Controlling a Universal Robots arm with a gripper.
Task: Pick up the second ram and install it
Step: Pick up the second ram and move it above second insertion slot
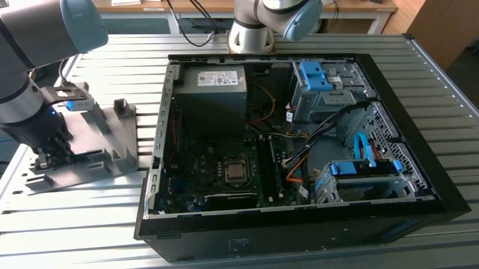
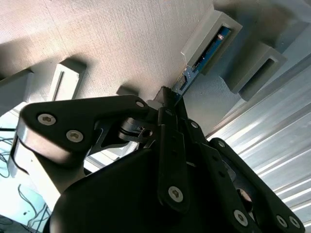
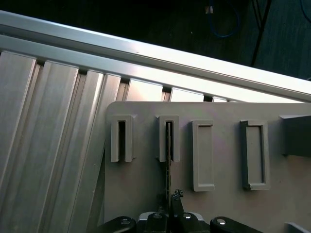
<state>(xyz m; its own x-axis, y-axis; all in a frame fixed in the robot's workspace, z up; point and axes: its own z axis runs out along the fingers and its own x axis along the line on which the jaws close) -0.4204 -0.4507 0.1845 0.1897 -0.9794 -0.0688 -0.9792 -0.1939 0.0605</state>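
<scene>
Slatted metal counter [image 1: 90, 224], grey holder rack [image 1: 112, 140] at nine o'clock of the open computer case [image 1: 299, 224] in the exterior view: second ram [image 3: 168, 145] stands on edge in a rack slot, fingers [image 2: 167, 126] pinched onto its near end; likely light, stiff, fragile, best held by the board edges.

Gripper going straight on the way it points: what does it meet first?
The second ram, standing on edge in a slot of the grey holder. The gripper is lined up along it and seems at its near end; depth is unclear.
</scene>
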